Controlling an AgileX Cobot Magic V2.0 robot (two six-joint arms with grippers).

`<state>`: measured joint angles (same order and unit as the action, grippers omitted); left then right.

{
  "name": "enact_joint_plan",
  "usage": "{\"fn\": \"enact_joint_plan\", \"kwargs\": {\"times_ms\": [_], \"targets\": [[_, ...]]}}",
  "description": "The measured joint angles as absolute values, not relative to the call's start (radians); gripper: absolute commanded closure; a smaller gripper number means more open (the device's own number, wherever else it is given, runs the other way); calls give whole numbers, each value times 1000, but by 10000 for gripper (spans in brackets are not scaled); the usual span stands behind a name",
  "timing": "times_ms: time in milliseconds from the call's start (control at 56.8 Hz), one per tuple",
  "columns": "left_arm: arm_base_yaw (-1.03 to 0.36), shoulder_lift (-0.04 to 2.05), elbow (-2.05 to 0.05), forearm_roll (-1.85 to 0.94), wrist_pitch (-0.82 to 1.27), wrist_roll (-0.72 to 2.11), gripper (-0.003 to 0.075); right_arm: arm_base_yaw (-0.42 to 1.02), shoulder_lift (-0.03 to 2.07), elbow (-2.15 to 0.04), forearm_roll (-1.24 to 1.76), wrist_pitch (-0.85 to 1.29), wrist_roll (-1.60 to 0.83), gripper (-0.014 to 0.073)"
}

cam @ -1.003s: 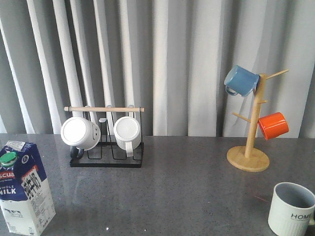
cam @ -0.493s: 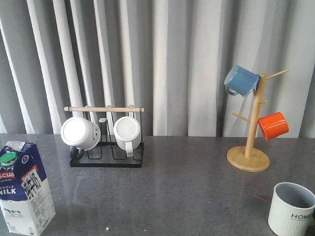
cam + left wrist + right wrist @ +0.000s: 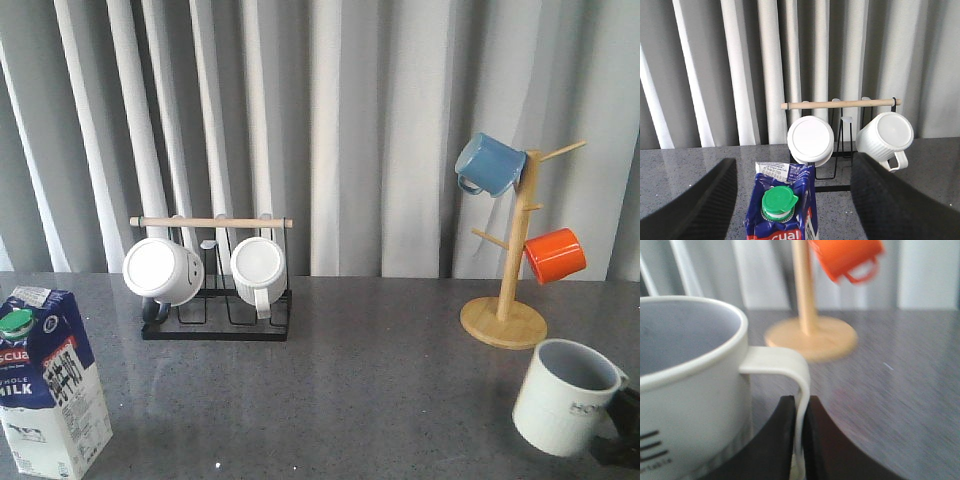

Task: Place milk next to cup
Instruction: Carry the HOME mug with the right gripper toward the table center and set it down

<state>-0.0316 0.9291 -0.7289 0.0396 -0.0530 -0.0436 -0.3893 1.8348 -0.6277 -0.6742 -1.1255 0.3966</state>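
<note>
Cup (image 3: 566, 397) has lifted and tilted off the right front corner, right gripper (image 3: 799, 432) pinching its handle. Milk (image 3: 48, 380) at left front corner clear of the left gripper's (image 3: 790, 200) spread fingers. Carry slowly, keep level.

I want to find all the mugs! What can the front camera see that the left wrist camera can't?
Only the front view shows the cup, tilted and held by its handle in the right gripper, plus the wooden mug tree with a blue mug and an orange mug.

Only the left wrist view shows the left gripper, its dark fingers open and clear of the carton.

Both show the milk, its green cap, and the black rack holding two white mugs.
</note>
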Motion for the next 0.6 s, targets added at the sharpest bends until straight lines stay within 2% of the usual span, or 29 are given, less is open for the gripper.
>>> {"fn": "enact_joint_plan", "kwargs": {"times_ms": [246, 422, 598], "targets": [[-32, 929, -729, 40, -53, -44, 261, -12, 1699, -638, -284, -957, 369, 598], [-32, 929, -729, 40, -53, -44, 261, 227, 1720, -696, 19, -836, 172, 598], [-32, 929, -729, 40, -53, -44, 261, 379, 1788, -750, 267, -782, -54, 598]]}}
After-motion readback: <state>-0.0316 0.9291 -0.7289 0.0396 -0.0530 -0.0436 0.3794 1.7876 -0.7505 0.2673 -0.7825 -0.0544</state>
